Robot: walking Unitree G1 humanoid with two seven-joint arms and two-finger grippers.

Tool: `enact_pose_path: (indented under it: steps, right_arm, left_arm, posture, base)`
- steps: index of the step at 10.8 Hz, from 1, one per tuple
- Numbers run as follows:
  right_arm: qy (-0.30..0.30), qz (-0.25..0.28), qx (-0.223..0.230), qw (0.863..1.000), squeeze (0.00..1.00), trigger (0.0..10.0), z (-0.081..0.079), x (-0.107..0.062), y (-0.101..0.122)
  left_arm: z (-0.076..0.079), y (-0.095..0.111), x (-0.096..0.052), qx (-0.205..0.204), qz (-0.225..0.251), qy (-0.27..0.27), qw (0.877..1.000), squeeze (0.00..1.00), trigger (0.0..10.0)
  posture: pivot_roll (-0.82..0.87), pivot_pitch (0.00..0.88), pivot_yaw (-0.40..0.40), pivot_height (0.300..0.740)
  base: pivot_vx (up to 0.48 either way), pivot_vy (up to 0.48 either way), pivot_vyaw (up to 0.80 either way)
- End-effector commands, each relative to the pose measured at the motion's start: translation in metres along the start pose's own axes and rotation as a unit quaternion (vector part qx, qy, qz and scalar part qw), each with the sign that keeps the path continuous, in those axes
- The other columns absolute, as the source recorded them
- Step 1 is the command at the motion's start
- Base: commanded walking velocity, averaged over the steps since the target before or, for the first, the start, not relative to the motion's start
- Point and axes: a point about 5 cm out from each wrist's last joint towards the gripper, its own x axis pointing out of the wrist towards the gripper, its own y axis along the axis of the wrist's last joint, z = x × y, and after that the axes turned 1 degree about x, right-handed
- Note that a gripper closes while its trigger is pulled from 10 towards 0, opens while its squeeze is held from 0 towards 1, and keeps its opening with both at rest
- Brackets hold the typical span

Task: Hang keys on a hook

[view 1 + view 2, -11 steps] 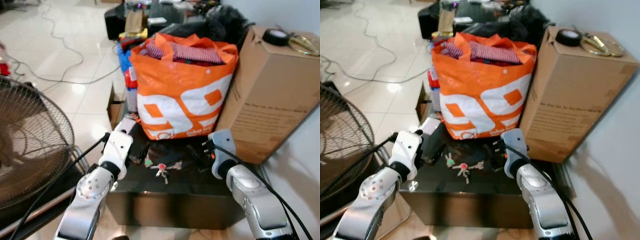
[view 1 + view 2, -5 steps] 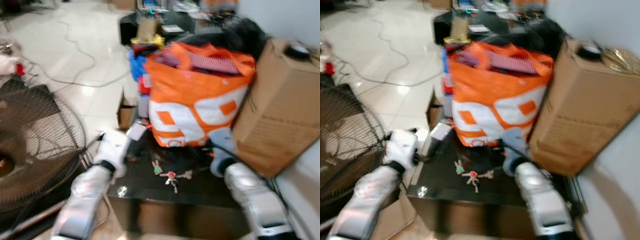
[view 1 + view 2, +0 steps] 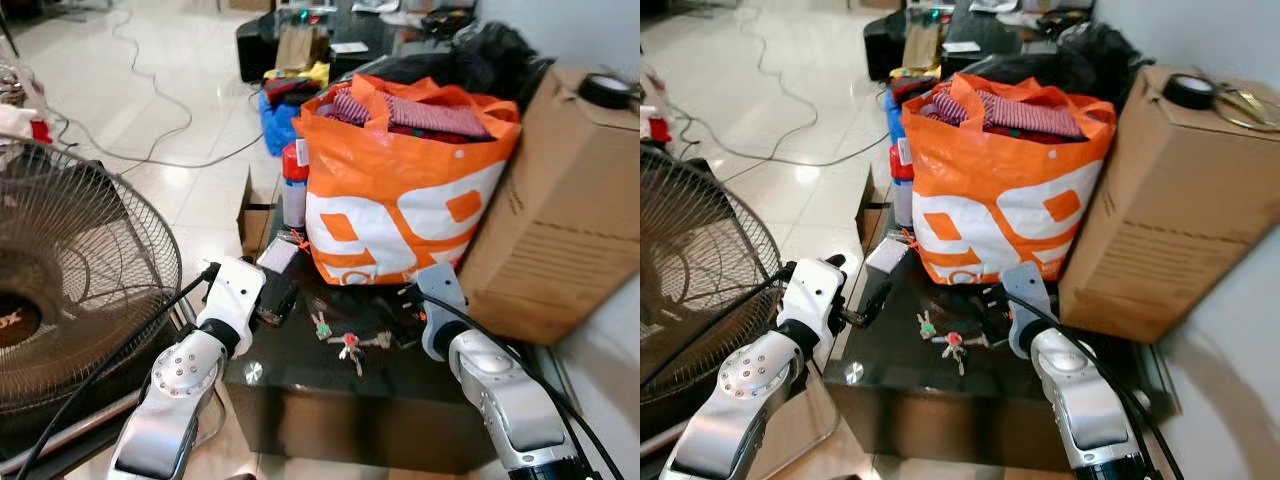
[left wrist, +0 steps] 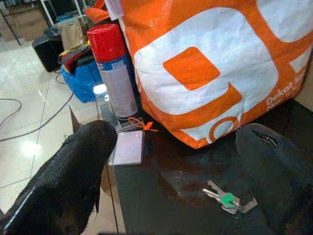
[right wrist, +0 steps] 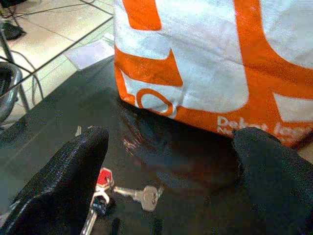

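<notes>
Right pincer [image 5: 166,166] gapes wide and empty just short of keys [image 3: 350,342] lying lower centre on dark tabletop [image 3: 400,385] before orange bag [image 3: 400,190]; best lower squarely, straddle bunch, then pinch; left pincer [image 4: 171,171] likewise wide.

Orange bag [image 5: 205,54]: small white lettering near its bottom edge, starting "Dekat"; what follows is cut off or hidden. Large white block shapes cover its side; they cannot be read as letters.
Cardboard box [image 3: 1160,215]: several lines of dark print on its side, too small and blurred to read.
Red-capped spray can [image 4: 113,71]: label print too blurred to read.
</notes>
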Motion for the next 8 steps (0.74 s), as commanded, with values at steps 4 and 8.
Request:
enact_pose_path:
  steps: [4,8]
  right_arm:
    - [-0.023,0.030,0.013,0.999,0.00,10.0,0.0128,-0.0057,0.0080]
    - [-0.047,0.024,0.020,0.998,0.00,10.0,0.0170,-0.0045,0.0052]
  left_arm:
    - [-0.0019,0.0006,0.0052,-0.013,0.001,0.005,1.000,0.00,10.0]
    - [0.0001,0.0005,0.0066,-0.007,0.000,-0.001,1.000,0.00,10.0]
  posture:
    - [-0.15,0.000,-0.028,0.740]
    - [-0.15,0.000,-0.027,0.740]
  base:
    - [0.222,0.000,0.31]
    - [0.302,0.000,0.20]
